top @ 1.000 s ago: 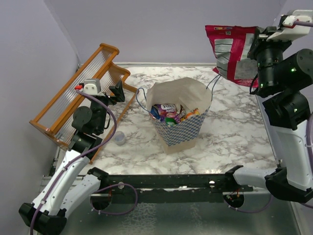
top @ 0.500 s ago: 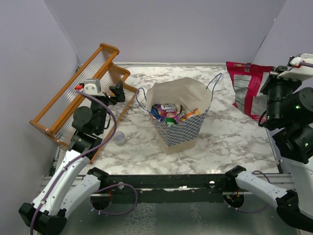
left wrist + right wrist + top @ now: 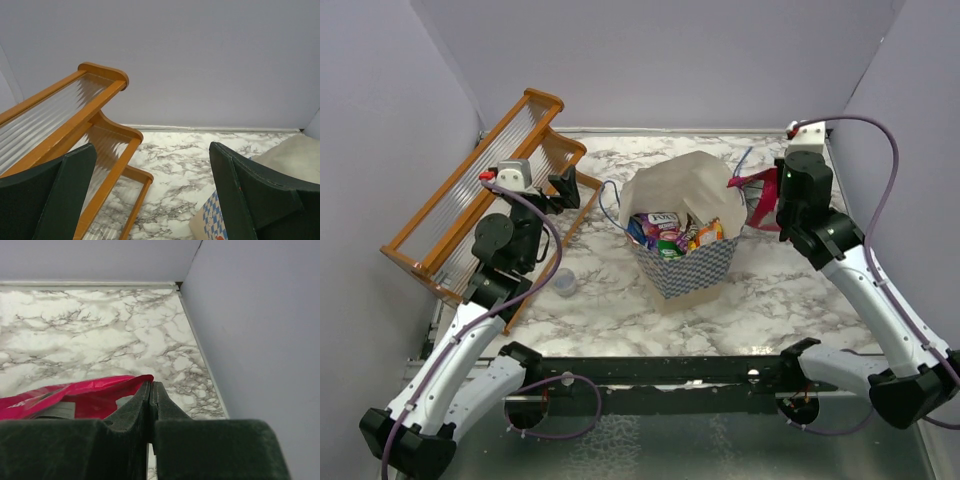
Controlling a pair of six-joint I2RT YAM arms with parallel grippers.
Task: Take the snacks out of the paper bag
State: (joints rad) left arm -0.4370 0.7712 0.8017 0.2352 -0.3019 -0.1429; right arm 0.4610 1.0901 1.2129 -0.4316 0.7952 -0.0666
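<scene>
Top view high above, looking down, wrist views low, close — all share marble table [image 3: 800, 290]

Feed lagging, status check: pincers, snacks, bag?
Left pincer open, idle by rack. Right pincer shut on pink pouch, low beside paper bag. Other snacks inside bag. No obstruction seen.

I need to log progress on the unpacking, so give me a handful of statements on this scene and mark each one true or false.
1. The pink-red pouch is outside the paper bag, on its right side. True.
2. The paper bag is empty. False: several packets show inside it.
3. The left tool is open and holds nothing. True.
4. The small cup sits inside the wooden rack. False: it stands on the table, between the rack and the bag.
5. The paper bag lies on its side. False: it stands upright with its mouth open.
</scene>
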